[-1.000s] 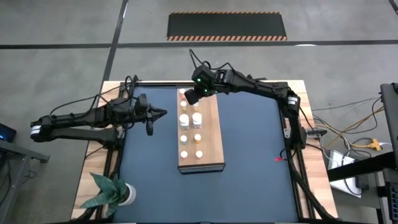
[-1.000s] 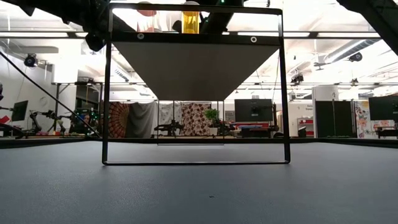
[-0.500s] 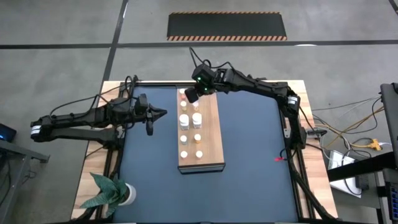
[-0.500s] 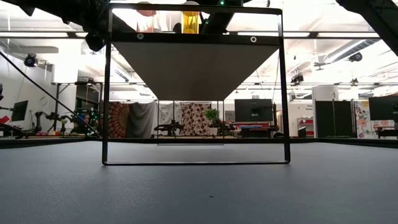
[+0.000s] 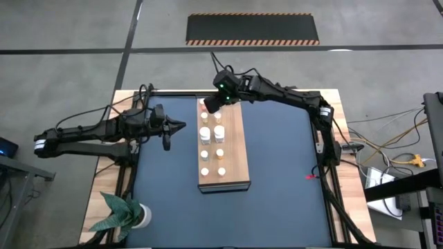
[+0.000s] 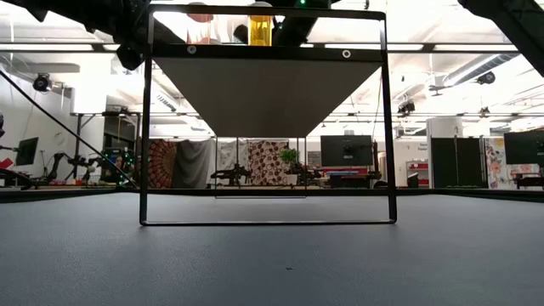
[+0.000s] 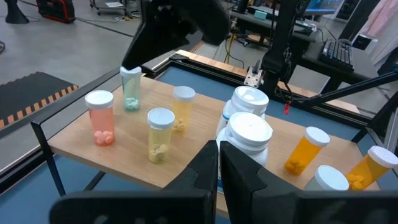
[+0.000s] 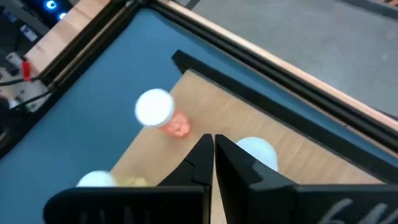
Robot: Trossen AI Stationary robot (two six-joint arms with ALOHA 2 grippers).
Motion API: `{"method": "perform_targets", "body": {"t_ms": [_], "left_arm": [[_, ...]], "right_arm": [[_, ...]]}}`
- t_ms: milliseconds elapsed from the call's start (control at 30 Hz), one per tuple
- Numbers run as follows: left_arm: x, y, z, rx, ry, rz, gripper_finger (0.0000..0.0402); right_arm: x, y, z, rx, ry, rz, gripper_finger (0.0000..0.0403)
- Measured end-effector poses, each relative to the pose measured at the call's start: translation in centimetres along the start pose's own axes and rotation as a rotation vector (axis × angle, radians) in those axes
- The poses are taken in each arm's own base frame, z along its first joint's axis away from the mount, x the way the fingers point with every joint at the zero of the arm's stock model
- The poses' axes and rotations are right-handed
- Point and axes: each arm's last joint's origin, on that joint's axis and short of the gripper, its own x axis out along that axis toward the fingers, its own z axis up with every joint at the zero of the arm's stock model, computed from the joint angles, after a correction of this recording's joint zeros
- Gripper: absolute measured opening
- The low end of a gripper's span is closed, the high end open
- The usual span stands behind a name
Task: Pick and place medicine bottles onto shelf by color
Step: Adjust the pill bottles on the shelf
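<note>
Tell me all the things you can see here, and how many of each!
Medicine bottles: at least nine, white caps, with pink, green, yellow or orange showing inside, two bigger all-white ones; in two rows on the shelf.
Shelf: one, light-brown wood, middle of the table.
Table: one, dark mat with a wooden rim.
Plant: one, green in a white pot, table corner on the left arm's side.
Left gripper: one, dark, shut, beside the shelf.
Right gripper: one, dark, shut, over the shelf's far end.
</note>
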Motion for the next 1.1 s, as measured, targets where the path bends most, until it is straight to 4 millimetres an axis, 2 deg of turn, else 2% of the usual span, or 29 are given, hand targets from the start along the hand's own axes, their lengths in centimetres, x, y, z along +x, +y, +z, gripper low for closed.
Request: {"method": "perform_targets", "body": {"t_ms": [167, 267, 367, 467, 667, 1100], "left_arm": [[-0.1, 0.0, 0.0, 0.0, -0.002, -0.005, 0.0], [-0.1, 0.0, 0.0, 0.0, -0.003, -0.007, 0.0], [-0.1, 0.0, 0.0, 0.0, -0.002, -0.007, 0.0], [-0.1, 0.0, 0.0, 0.0, -0.002, -0.007, 0.0], [0.0, 0.0, 0.0, 0.003, 0.0, -0.007, 0.0], [0.0, 0.0, 0.0, 0.005, 0.0, -0.007, 0.0]], "right_arm": [[-2.3, -0.1, 1.0, -0.002, 0.008, 0.003, 0.0009], [-3.2, -1.5, 1.5, 0.013, 0.046, -0.048, 0.0009], [-2.7, -3.2, 1.5, 0.039, 0.105, -0.113, 0.0009], [-1.6, -4.1, 1.3, 0.05, 0.137, -0.129, 0.0009], [0.2, -4.1, 1.1, 0.035, 0.151, -0.111, 0.0009], [0.3, -3.1, 0.8, 0.038, 0.162, -0.044, 0.0009]]}}
